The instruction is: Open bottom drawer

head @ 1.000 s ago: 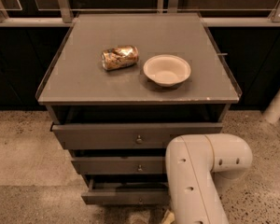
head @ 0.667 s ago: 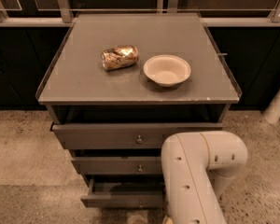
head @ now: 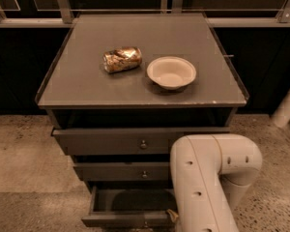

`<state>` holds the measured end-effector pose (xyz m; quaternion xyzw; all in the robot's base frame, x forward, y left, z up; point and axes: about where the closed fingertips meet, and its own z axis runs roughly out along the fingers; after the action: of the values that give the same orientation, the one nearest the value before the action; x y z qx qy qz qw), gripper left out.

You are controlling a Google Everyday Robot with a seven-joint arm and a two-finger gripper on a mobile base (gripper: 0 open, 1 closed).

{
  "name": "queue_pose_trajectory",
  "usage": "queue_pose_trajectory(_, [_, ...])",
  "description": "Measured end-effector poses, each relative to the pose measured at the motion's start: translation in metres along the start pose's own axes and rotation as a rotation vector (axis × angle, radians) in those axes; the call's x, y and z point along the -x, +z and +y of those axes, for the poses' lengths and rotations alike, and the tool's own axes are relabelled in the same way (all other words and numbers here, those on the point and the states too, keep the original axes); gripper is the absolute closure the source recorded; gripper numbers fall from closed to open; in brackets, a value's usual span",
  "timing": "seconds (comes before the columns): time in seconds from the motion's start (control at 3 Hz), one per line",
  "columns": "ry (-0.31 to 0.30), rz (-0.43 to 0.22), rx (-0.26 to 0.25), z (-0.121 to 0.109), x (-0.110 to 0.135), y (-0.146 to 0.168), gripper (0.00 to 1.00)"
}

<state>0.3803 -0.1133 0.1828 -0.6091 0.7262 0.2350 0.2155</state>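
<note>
Since the bottom drawer [head: 128, 220] already stands partway out beneath the two upper fronts, its dark well showing, the pull should run straight along the slides, level and slow, so the thin front does not rack and the knob [head: 146, 223] does not slip free. The jaws sit low at that front, right of the knob, almost wholly hidden behind the arm [head: 208, 187]; whether they are apart or clamped I cannot tell. Drawer fronts are flat, matte grey, each with a small round metal knob. The arm is a smooth, rounded off-white shell. On the bench [head: 77, 91] lie a crumpled shiny can [head: 122, 59] and a shallow pale bowl [head: 171, 72], just apart.
</note>
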Motion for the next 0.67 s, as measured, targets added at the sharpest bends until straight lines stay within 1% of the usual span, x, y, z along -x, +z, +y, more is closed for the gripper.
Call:
queue_pose_trajectory(0.33, [0.001, -0.011, 0.016, 0.030, 0.005, -0.014, 0.00])
queue_pose_trajectory(0.67, [0.011, -0.034, 0.014, 0.074, 0.008, -0.036, 0.00])
